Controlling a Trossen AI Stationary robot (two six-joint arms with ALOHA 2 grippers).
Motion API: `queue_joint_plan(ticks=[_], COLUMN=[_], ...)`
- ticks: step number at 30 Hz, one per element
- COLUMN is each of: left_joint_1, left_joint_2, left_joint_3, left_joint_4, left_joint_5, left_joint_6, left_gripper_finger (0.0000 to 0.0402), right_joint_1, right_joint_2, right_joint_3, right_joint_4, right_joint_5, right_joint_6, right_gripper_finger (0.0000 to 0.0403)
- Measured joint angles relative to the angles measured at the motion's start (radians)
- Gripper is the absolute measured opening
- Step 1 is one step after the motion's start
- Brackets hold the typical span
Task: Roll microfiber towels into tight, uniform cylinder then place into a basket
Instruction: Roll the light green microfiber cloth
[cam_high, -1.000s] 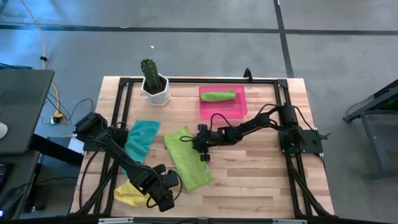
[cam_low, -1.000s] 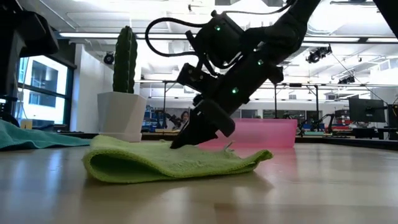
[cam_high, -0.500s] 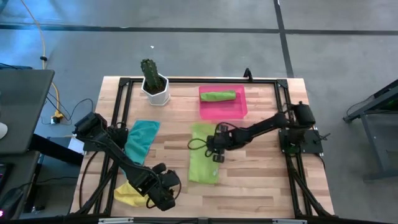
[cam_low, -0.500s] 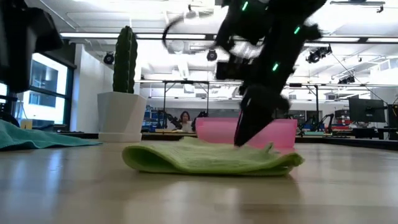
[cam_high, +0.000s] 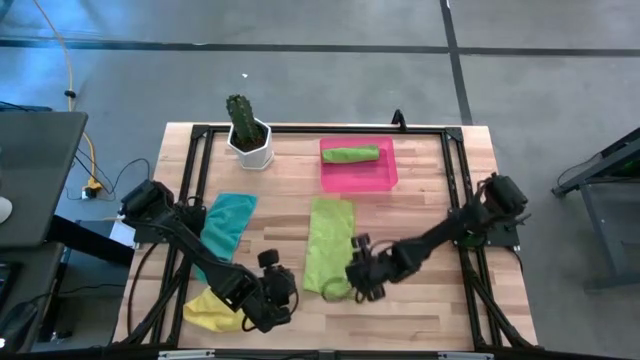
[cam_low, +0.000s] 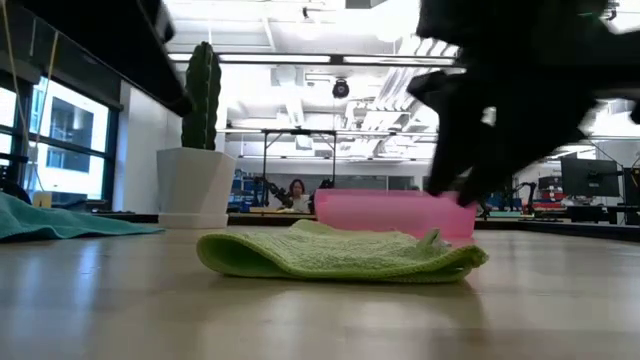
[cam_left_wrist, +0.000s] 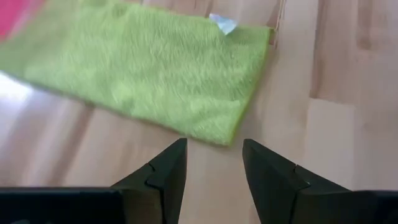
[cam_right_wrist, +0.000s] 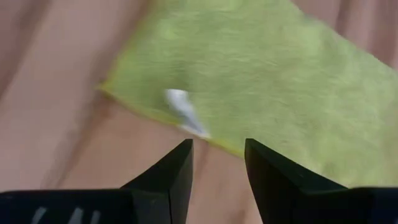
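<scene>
Lime-green cloth lies folded into a long strip (cam_high: 328, 246) on the wooden tabletop (cam_high: 420, 300), just in front of the pink basket (cam_high: 358, 176), one short end toward the basket and the other toward the front edge. A second lime towel, already rolled (cam_high: 350, 154), rests inside the basket. To the left of the folded strip a teal towel (cam_high: 227, 224) lies spread out, and a yellow towel (cam_high: 208, 311) sits crumpled farther from the basket, near the front left corner. The right claw (cam_high: 358, 280) sits low at the strip's front right corner; its fingers (cam_right_wrist: 168, 177) stand slightly apart with nothing between them, just short of the cloth edge, where a small white tag (cam_right_wrist: 181, 109) shows. The left claw (cam_high: 283, 290) waits just left of the strip's front end, beside the yellow towel, its fingers (cam_left_wrist: 163, 177) also parted and empty, aimed at the cloth's near corner. A white pot with a cactus (cam_high: 248, 135) stands left of the basket at the back.
</scene>
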Motion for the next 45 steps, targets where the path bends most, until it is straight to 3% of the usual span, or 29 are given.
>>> queue_joint_plan(ticks=[5, 10, 18, 25, 30, 35, 39, 45], left_joint_1=[0.024, 0.039, 0.046, 0.069, 0.075, 0.06, 0.05, 0.072], left_joint_2=[0.019, 0.08, 0.155, 0.2, 0.213, 0.204, 0.203, 0.207], left_joint_3=[0.0, -0.001, -0.001, 0.001, 0.003, -0.002, 0.003, -0.001], left_joint_4=[0.016, 0.029, 0.077, 0.135, 0.143, 0.131, 0.122, 0.1], left_joint_5=[0.028, 0.105, 0.121, 0.17, 0.128, 0.09, 0.021, 0.015], left_joint_6=[0.228, 0.45, 0.613, 0.845, 0.94, 1.026, 1.098, 1.167], left_gripper_finger=[0.0147, 0.0147, 0.0147, 0.0147, 0.0147, 0.0147, 0.0147, 0.0147], right_joint_1=[0.062, 0.055, 0.054, 0.084, 0.119, 0.151, 0.175, 0.182], right_joint_2=[0.036, 0.066, 0.072, 0.073, 0.072, 0.072, 0.074, 0.074], right_joint_3=[0.0, 0.0, 0.0, -0.049, -0.135, -0.144, -0.129, -0.129], right_joint_4=[0.082, 0.15, 0.14, 0.115, 0.259, 0.273, 0.301, 0.353], right_joint_5=[0.071, 0.033, 0.013, 0.02, 0.058, 0.104, 0.099, 0.1], right_joint_6=[-0.051, -0.071, -0.042, 0.091, 0.177, 0.217, 0.106, -0.204], right_gripper_finger=[0.0138, 0.0138, 0.0138, 0.0138, 0.0137, 0.0137, 0.0138, 0.0138])
